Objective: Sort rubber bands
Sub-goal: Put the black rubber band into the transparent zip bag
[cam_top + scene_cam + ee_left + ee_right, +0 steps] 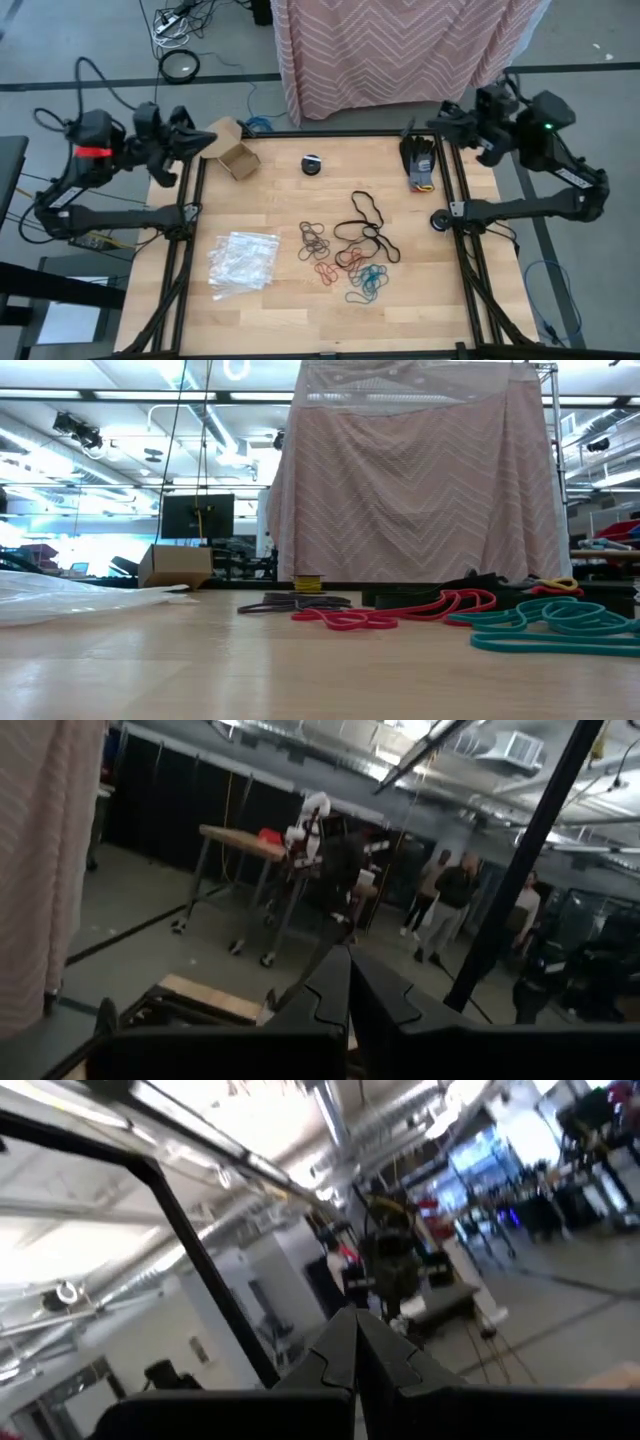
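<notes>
Both end effectors, left (205,140) and right (437,127), sat pressed together and empty at the bench's (270,305) far corners, while the rubber bands (350,250) lay overlapped mid-bench, likely to come up several colours tangled together.

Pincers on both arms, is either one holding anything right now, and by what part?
Nothing is held. The left pincer and right pincer are both shut on nothing, parked at the table's far corners, away from the thin coloured rubber bands.
</notes>
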`<action>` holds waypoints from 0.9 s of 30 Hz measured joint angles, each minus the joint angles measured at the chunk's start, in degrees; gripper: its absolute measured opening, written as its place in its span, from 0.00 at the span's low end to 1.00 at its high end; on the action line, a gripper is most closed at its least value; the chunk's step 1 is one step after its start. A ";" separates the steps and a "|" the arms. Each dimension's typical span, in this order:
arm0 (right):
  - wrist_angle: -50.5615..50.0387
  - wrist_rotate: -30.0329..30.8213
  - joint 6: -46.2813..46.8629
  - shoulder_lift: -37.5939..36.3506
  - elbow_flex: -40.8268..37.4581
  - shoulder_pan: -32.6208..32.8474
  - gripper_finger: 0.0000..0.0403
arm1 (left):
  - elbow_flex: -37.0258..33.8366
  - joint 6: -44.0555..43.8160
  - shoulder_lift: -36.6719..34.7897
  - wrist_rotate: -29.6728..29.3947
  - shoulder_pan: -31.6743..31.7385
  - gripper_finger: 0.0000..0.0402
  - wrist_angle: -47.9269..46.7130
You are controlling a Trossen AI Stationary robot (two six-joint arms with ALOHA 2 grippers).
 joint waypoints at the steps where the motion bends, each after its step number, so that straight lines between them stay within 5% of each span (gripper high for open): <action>1: 0.20 -0.63 0.00 0.99 0.86 0.00 0.00 | 0.00 0.00 0.72 0.60 0.00 0.04 -0.28; 27: -2.71 -4.39 -0.87 7.07 2.06 0.07 0.00 | -0.02 0.90 3.64 4.18 -0.01 0.04 -2.03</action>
